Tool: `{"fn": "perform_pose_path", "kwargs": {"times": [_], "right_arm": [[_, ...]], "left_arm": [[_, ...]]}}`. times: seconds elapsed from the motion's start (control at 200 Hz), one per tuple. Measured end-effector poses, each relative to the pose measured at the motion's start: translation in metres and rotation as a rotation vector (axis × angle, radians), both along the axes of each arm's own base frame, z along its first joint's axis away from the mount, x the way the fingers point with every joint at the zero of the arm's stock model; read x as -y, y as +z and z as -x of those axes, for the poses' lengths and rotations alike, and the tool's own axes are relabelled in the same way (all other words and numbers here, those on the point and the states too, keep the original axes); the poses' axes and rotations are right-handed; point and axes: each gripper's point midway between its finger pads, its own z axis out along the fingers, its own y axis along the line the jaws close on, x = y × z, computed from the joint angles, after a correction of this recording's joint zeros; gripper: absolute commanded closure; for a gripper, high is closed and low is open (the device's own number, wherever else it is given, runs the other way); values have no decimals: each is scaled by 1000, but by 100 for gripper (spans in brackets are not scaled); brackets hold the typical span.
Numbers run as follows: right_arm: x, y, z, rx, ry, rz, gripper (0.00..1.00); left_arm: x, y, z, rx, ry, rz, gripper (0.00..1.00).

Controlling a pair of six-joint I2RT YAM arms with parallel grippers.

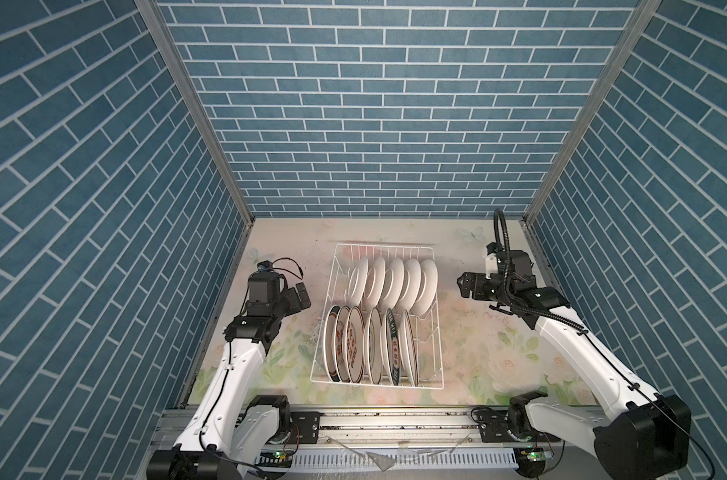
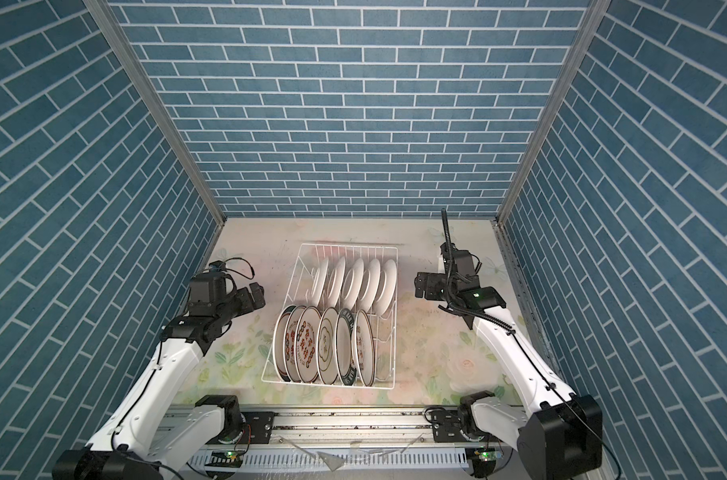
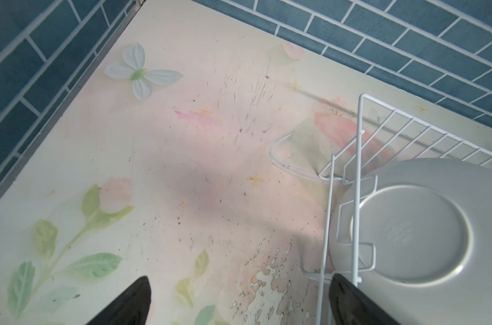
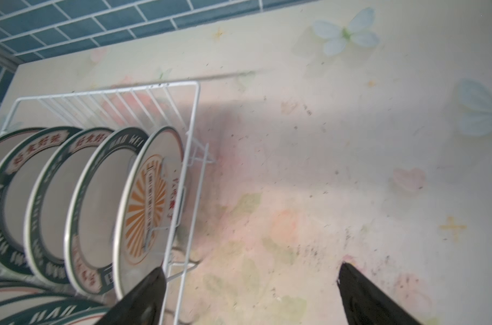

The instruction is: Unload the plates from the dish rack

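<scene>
Both hung released, nothing held: left gripper (image 1: 301,296) and right gripper (image 1: 462,284) flanked the dish rack (image 1: 382,251) mid-desk (image 1: 486,345), all plates (image 1: 372,349) upright between its tines. The best play looked like pinching an end plate's top rim, then lifting straight up.

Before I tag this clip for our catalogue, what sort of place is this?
Probably a mock kitchen built as a robot test booth: blue brick-pattern walls on three sides, a flowered table holding a dish rack loaded with plates, and robot arms on a metal rail in front.
</scene>
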Motion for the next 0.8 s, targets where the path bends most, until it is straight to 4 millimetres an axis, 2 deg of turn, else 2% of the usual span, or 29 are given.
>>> {"fn": "perform_pose_path", "kwargs": {"times": [0.18,0.325,0.455,0.595,0.7,0.8], "right_arm": [[-20,-11,23,-85,72,-16,6],[-24,4,17,-78,75,-18,6],[-37,30,-19,-53,88,-12,6],[-57,49,-76,-40,163,47,7],[-70,49,-118,-31,236,88,8],[-78,37,-138,-55,307,125,11]], "left_arm": [[10,-4,8,-40,-15,70,1],[16,-5,11,-63,-28,109,1],[16,-4,18,-69,-25,116,1],[18,4,27,-51,-25,134,1],[21,8,33,-42,-30,154,1],[24,12,38,-33,-35,179,1]]}}
